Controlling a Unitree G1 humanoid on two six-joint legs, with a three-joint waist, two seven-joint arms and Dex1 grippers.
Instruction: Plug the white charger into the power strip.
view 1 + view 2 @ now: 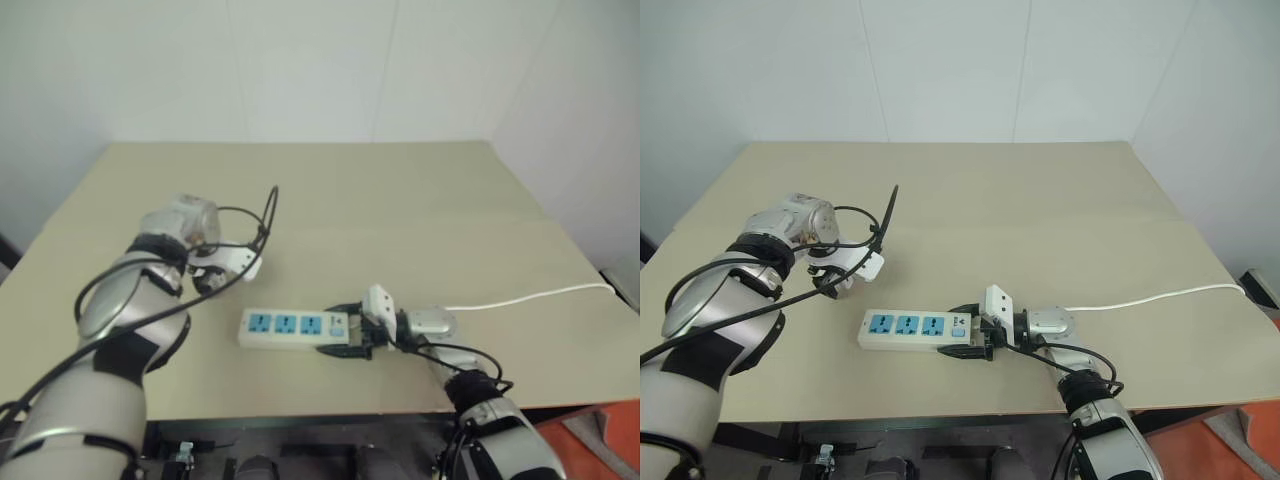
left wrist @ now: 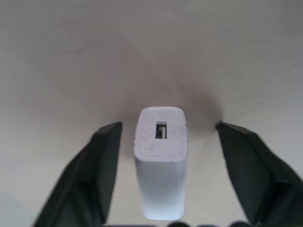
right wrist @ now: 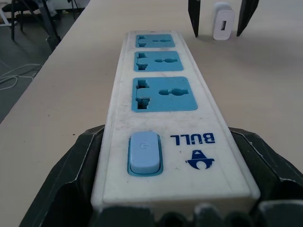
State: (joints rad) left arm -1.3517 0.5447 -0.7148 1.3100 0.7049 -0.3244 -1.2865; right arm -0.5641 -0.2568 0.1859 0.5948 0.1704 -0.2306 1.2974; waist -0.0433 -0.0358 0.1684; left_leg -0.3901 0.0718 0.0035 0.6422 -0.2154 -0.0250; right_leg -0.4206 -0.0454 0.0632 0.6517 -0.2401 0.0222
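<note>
The power strip (image 1: 290,327) is a long white bar with three blue sockets and a small blue switch (image 3: 144,152), lying near the table's front edge. My right gripper (image 1: 325,330) is shut on its switch end, one black finger pressed to each long side. The white charger (image 2: 161,161) stands upright on the table beyond the strip's far end, its port face up. My left gripper (image 2: 168,125) points down over the charger and is open, with a gap between each finger and the charger. The right wrist view shows that charger (image 3: 223,21) between the two left fingers.
A thin white cable (image 1: 530,297) runs from the strip's switch end to the table's right edge. The beige table (image 1: 400,200) stretches bare behind and to the right of the strip. A white wall stands behind it. Black wires (image 1: 262,225) loop off my left wrist.
</note>
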